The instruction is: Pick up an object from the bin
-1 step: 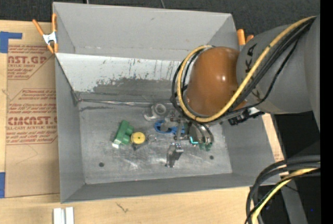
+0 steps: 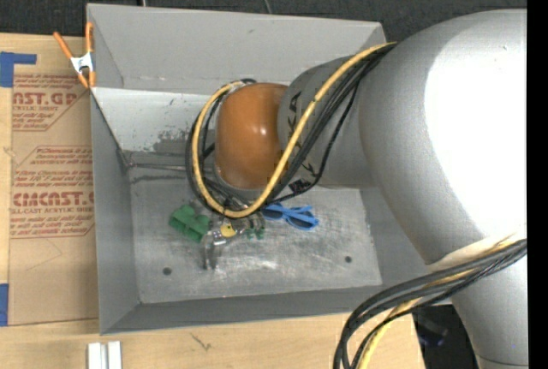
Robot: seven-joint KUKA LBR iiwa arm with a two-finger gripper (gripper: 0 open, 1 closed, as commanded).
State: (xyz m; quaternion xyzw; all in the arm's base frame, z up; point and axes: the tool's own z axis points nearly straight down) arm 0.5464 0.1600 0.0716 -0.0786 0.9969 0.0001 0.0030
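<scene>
My gripper (image 2: 211, 251) is low over the bin's floor, left of the middle, just below the arm's orange cover. A small green plastic piece (image 2: 189, 222) lies on the floor right beside it, at its upper left, touching or nearly touching it. A blue looped thing (image 2: 293, 216), like thin scissor handles or a clip, lies on the floor to the gripper's right, partly hidden under the arm. Something small and dark green (image 2: 254, 229) shows at the gripper's right side; I cannot tell what it is.
The arm with its orange cover and yellow-black cables reaches in from the right and hides the bin's middle and back. Bare grey floor lies in front of the gripper and towards the front right corner.
</scene>
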